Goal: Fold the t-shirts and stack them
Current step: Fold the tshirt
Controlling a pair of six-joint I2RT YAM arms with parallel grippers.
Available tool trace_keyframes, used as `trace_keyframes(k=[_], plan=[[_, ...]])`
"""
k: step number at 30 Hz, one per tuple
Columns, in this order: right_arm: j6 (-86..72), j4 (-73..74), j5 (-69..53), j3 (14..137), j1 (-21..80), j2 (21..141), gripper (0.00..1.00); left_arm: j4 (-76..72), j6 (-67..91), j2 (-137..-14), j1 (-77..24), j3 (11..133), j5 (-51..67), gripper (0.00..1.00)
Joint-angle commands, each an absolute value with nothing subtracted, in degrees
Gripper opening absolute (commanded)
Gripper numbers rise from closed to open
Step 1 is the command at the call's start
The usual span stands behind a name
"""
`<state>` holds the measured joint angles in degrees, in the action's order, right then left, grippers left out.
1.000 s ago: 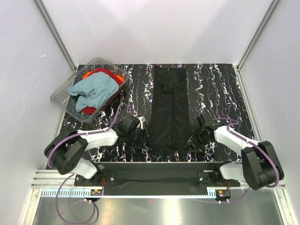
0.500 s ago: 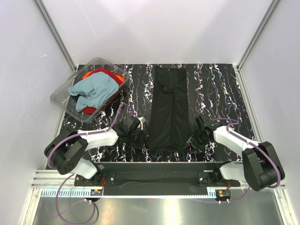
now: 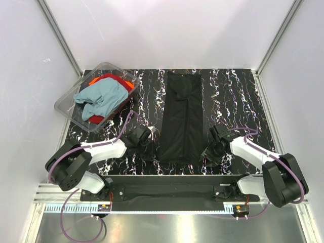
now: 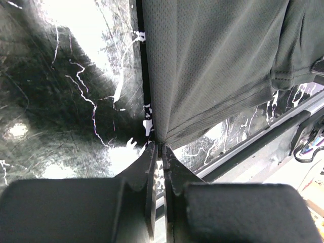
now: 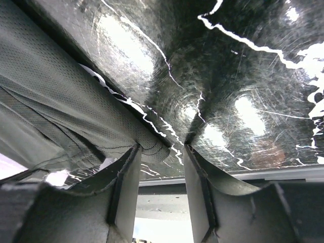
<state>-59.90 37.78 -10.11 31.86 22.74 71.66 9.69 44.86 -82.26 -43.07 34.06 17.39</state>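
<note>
White walls (image 3: 167, 35) box in a black marbled desk (image 3: 233, 96) with white veins running all over it. From the top camera, the black t-shirt (image 3: 181, 116) is lying in the middle of the desk, folded into a long narrow strip that runs from the far edge toward the arms. Off at the far left is a clear plastic tub (image 3: 66, 109) with the teal-blue t-shirt (image 3: 101, 98) crumpled on top and the red-orange t-shirt (image 3: 109, 78) poking out underneath at the back. The left gripper (image 3: 152, 147) is at the strip's near left corner and the right gripper (image 3: 207, 151) is at the near right corner. On the left wrist cam, the jaws are pretty much pressed together and pinching the very corner of the black t-shirt's hem, with the cloth fanning out away from them. On the right wrist cam, the jaws are spread apart low on the desk, and the folded edge of the black t-shirt is sitting in the gap up against one finger, not clamped.
</note>
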Motion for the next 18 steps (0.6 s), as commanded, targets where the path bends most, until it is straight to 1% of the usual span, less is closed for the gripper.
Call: trace_keyframes(k=[1,2,3,6,11,14,18], plan=[[-61.3,38.9,-7.2,33.6,23.9,71.9,0.45,9.8,44.4,-79.7,-43.3,35.2,16.3,0.12],[-61.4,38.9,-6.9,33.7,24.1,71.9,0.44,9.8,44.4,-79.7,-43.2,35.3,16.3,0.15],[-61.6,38.8,-6.8,33.7,24.3,71.8,0.43,9.8,44.5,-79.7,-43.2,35.4,16.5,0.26],[-61.8,38.7,-6.3,33.7,25.0,71.5,0.39,9.8,44.4,-79.6,-43.2,35.3,16.8,0.32],[-61.7,38.8,-5.9,33.9,25.7,72.0,0.36,9.9,44.3,-79.5,-43.2,35.1,16.0,0.34],[-62.0,38.8,-5.4,34.1,26.1,72.1,0.32,9.6,44.0,-80.6,-43.3,35.1,16.3,0.34],[-62.5,38.3,-5.3,34.1,26.5,72.4,0.21,8.8,43.8,-81.8,-43.2,35.2,17.3,0.32]])
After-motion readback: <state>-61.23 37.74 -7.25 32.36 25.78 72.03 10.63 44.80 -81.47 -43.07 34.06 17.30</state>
